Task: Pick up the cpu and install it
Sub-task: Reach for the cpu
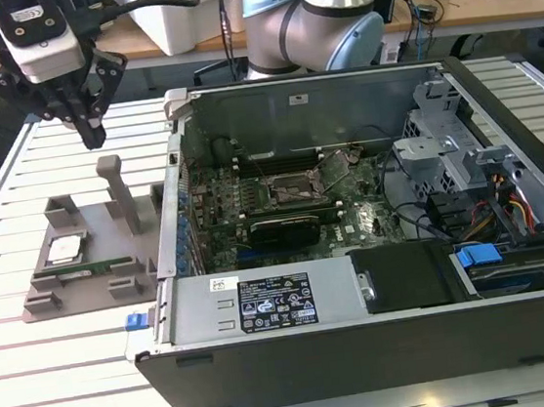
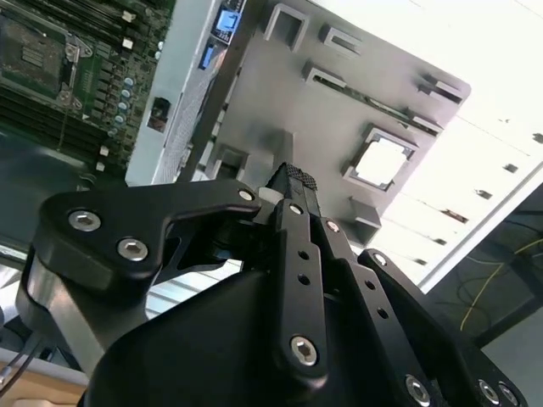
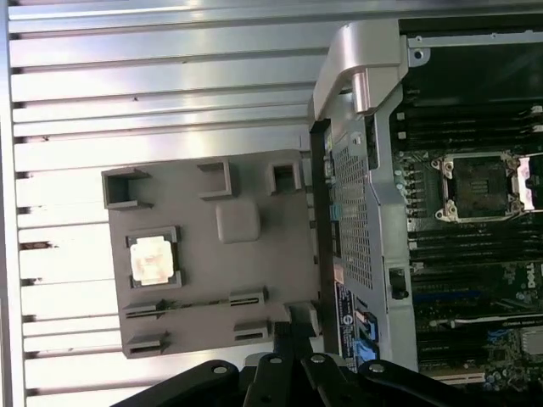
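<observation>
My gripper (image 1: 93, 135) hangs high at the exterior view's left, pointing straight down. Fingers (image 2: 297, 246) pressed together, nothing between them. In the second wrist view, black linkages (image 2: 161, 216) splay out on either side behind the tips. My arm (image 1: 330, 20) is bent at the grey-and-blue joint toward the back.

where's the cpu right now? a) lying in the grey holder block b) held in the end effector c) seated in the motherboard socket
A: the cpu lies in a recess of the grey holder block, and the end effector hangs clear of it.
</observation>
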`<state>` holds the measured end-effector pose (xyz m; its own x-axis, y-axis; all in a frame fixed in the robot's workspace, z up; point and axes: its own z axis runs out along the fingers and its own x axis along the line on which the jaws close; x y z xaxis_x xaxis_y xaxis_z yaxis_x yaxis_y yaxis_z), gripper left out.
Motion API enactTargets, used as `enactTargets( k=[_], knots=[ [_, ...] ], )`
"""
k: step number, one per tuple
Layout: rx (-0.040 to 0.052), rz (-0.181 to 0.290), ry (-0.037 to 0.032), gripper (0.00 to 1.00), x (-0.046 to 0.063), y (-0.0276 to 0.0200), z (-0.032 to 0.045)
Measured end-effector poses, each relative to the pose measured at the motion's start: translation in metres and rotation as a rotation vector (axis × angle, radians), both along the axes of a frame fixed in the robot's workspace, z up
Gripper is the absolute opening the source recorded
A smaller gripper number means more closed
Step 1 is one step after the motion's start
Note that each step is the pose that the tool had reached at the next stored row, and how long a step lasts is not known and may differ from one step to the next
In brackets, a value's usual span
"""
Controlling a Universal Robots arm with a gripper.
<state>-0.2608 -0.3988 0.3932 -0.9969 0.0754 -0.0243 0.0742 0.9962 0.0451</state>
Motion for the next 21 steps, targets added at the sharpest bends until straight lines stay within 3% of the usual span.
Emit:
enactTargets(
  k=[21],
  knots=[
    [0.0, 0.0, 0.0001, 0.11, -0.051, 0.0, -0.0001]
  ],
)
